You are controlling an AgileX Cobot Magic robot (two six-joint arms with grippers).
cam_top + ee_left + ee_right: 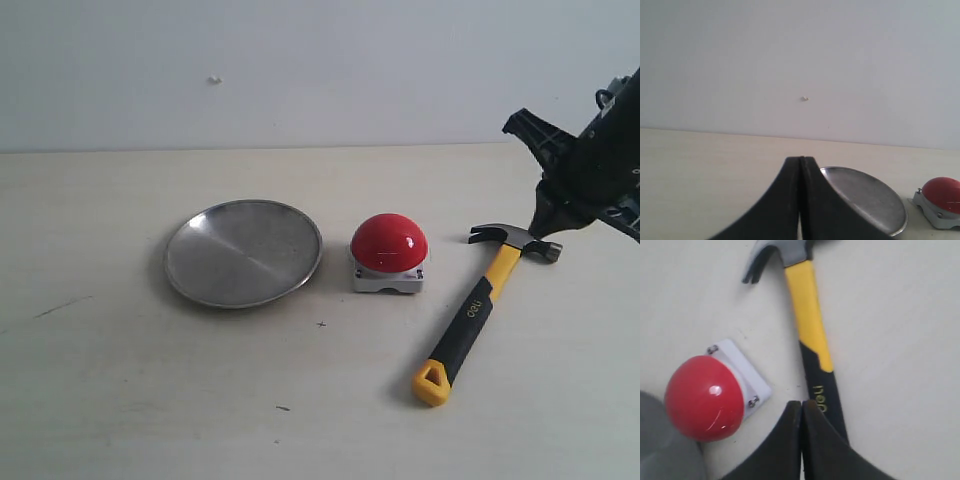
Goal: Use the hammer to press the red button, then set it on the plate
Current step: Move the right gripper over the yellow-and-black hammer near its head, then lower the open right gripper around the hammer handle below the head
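Three things lie in a row across your bench (130, 400): the plate (243, 252) on the left, the red button (389, 243) just to its right, and the hammer (480, 305) further right again. The plate sits flat, its rim close to the button's grey-white base but apart from it. The hammer lies flat on the bench at a slant. Its dark head is at the far end with the claw pointing left toward the button, and the yellow tip of its handle is at the near end, further left. It touches neither the button nor the plate.

Your right gripper (801, 407) has its fingers pressed together with nothing between them. In the right wrist view they stand over the black grip of the handle, beside the button. In the exterior view that gripper hangs at the hammer's head, and you cannot tell whether it touches the steel.

Your left gripper (801, 165) is likewise pressed together on nothing. Its wrist view shows the plate and the button on the bench beyond it.
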